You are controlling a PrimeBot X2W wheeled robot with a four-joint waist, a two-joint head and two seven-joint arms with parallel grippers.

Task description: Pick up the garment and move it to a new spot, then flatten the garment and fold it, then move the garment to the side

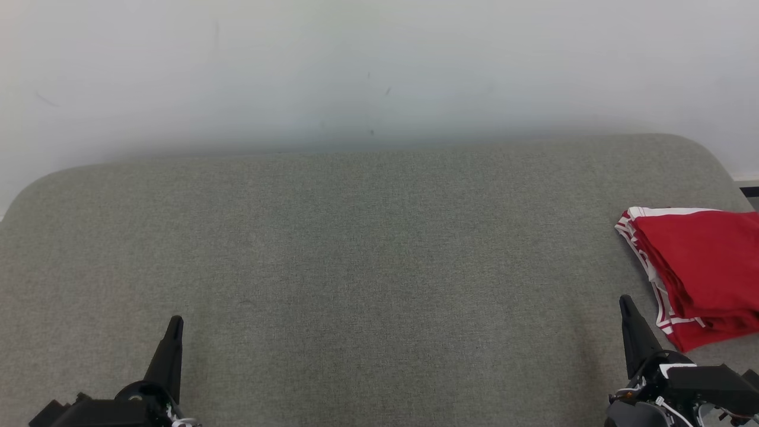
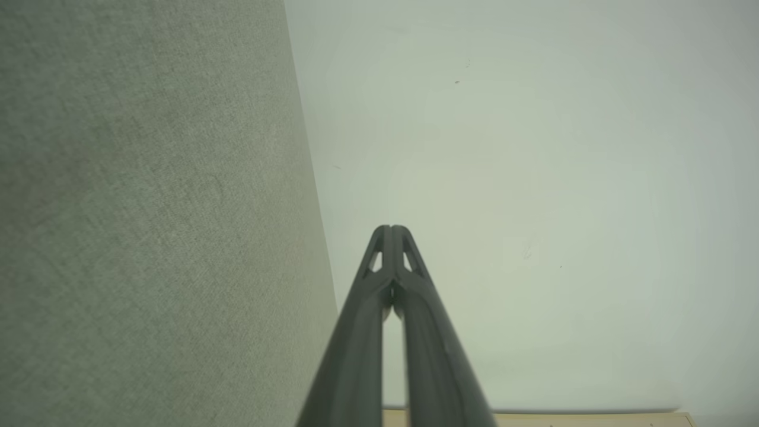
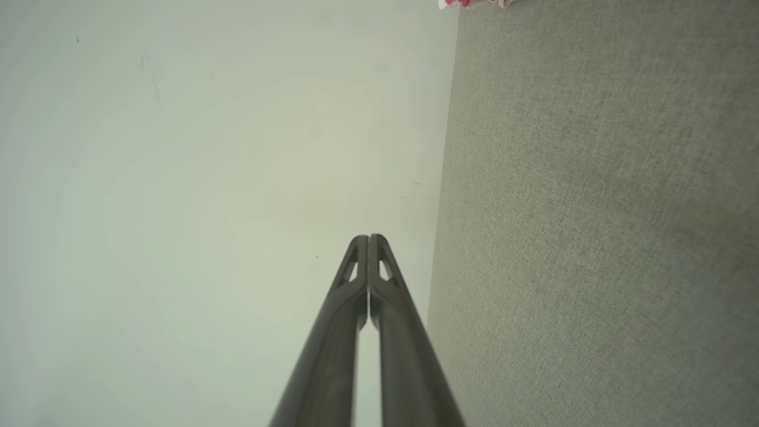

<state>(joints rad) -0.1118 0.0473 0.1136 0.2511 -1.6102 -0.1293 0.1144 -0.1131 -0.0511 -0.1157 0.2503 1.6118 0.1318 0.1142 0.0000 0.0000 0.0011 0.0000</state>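
Head view: a folded red garment [image 1: 705, 267] is lying at the far right of a grey-green, cloth-covered table [image 1: 356, 249], with its right part running out of the picture. Its stacked edges, trimmed in white stripes, are facing left toward the middle of the table. That striped edge is running from far to near and slanting a little rightward as it comes closer to the robot. Because the picture is cutting the garment off, I cannot tell for certain which way its long axis is lying.

The left gripper [image 1: 175, 323] is sitting at the lower left, holding nothing, its dark fingers pressed together into one point and aiming away from the robot. The right gripper [image 1: 624, 301] is sitting at the lower right, also pressed together and holding nothing. It is just beside the garment's striped edge, with a strip of bare table showing between them.

The table is showing a woven texture and rounded far corners. Behind it a pale, plain wall [image 1: 379, 71] is rising, carrying a few small dark marks.

Right wrist view: the closed fingertips are pointing along the line where table and wall are meeting, and a sliver of the garment [image 3: 474, 2] is peeking in at the top edge
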